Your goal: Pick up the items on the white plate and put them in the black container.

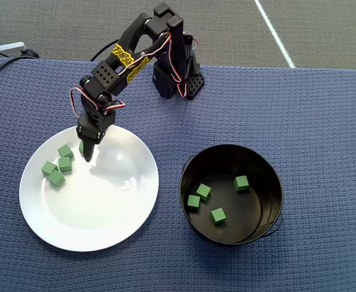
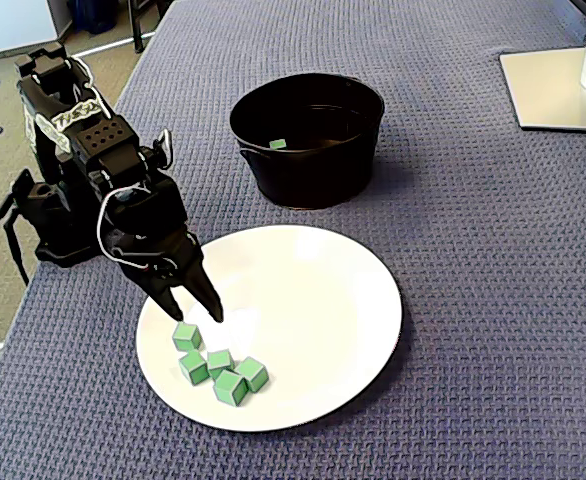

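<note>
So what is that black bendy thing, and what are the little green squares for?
That black bendy thing is a small robot arm. Its pincer end is called the gripper. One picture looks straight down from above; the other is taken from the side of the table. On the blue cloth sit a white plate and a black bucket. Five green cubes lie on the plate, and four more are already in the bucket. The gripper hangs over the plate beside the nearest cube, slightly open. It holds nothing.

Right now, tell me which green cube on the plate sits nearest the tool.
The lone cube just below the tool tips in the fixed view; the other four cluster farther toward the white plate rim.
</note>
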Robot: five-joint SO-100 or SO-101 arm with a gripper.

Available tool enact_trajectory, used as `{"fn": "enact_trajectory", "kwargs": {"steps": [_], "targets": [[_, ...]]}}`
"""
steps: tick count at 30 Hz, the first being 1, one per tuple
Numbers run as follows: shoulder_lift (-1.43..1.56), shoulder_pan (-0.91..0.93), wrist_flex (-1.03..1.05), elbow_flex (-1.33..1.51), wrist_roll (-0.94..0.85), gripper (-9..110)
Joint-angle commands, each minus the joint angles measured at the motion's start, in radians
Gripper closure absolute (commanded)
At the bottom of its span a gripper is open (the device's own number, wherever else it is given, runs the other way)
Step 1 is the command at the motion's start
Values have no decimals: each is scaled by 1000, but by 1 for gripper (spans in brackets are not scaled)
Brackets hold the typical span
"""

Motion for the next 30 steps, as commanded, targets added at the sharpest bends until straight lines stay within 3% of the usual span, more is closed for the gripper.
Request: {"fn": "enact_trajectory", "kwargs": {"steps": [1,18,22,25,30], "targets": [[-6,31,12,-89,-64,81],[-40,98,-12,-41,-158,88],[-34,106,-12,-46,-164,100],[-21,107,-5,-41,-175,102],[80,49,78,-55,-66,102]]}}
